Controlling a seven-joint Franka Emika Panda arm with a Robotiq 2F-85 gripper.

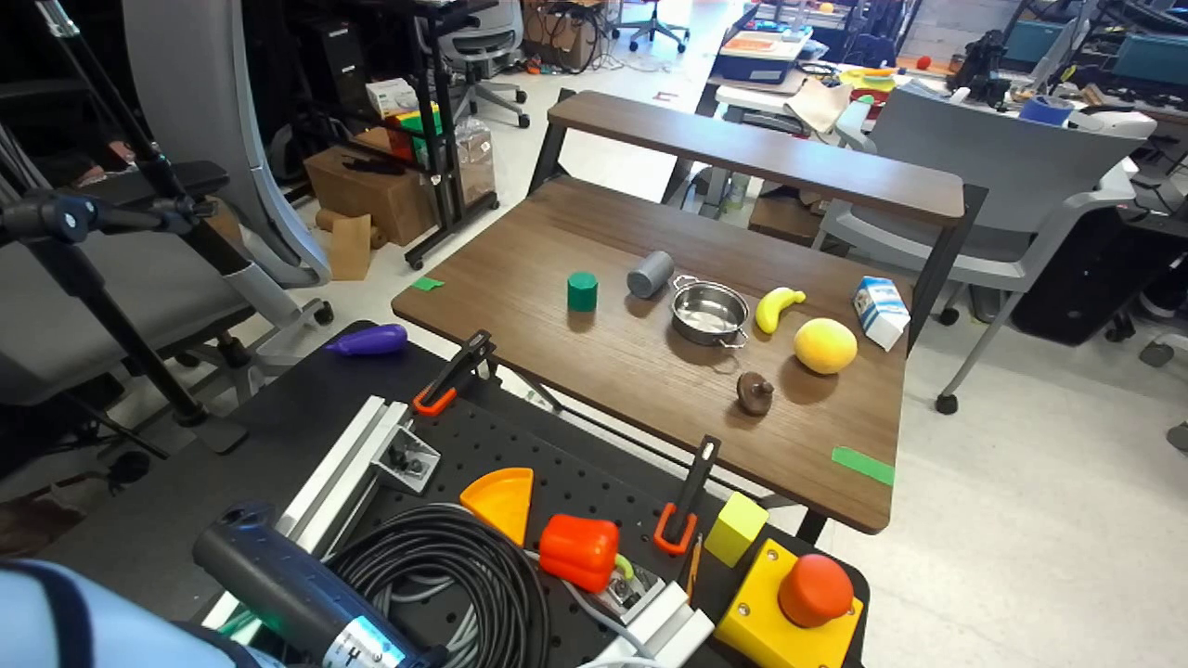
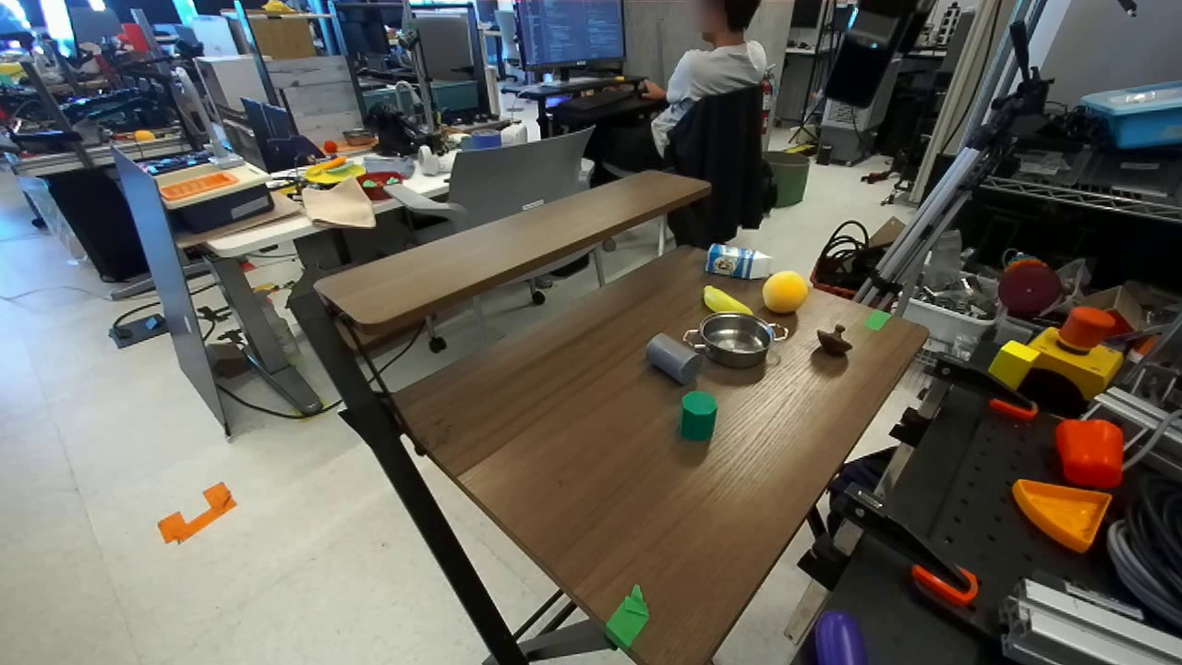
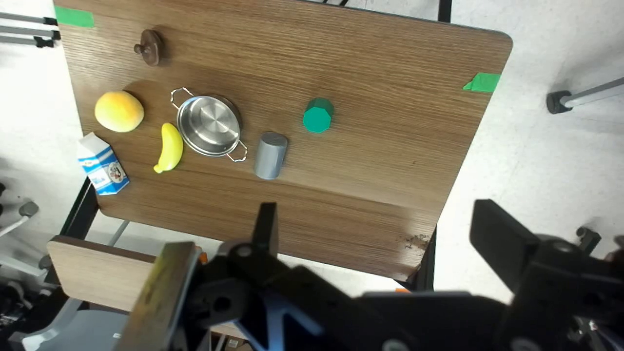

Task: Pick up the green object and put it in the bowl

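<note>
The bench (image 3: 385, 165) carries the small things; beyond it, in an exterior view, a monitor (image 2: 571, 35) shows text too small to read. A black tube (image 1: 278, 580) bears a label (image 1: 360, 642) I can't make out. In the wrist view the jaws stand wide apart. The bowl (image 3: 208, 126) sits upright; the carton (image 3: 103, 165) lies on its side, seemingly lettered "MILK". Then come the ball (image 3: 119, 111), the banana (image 3: 170, 147) between ball and bowl, the cylinder (image 3: 270, 156) lying just beside the bowl, and the green block (image 3: 318, 117), upright on the bench near the cylinder, apart from the bowl.
</note>
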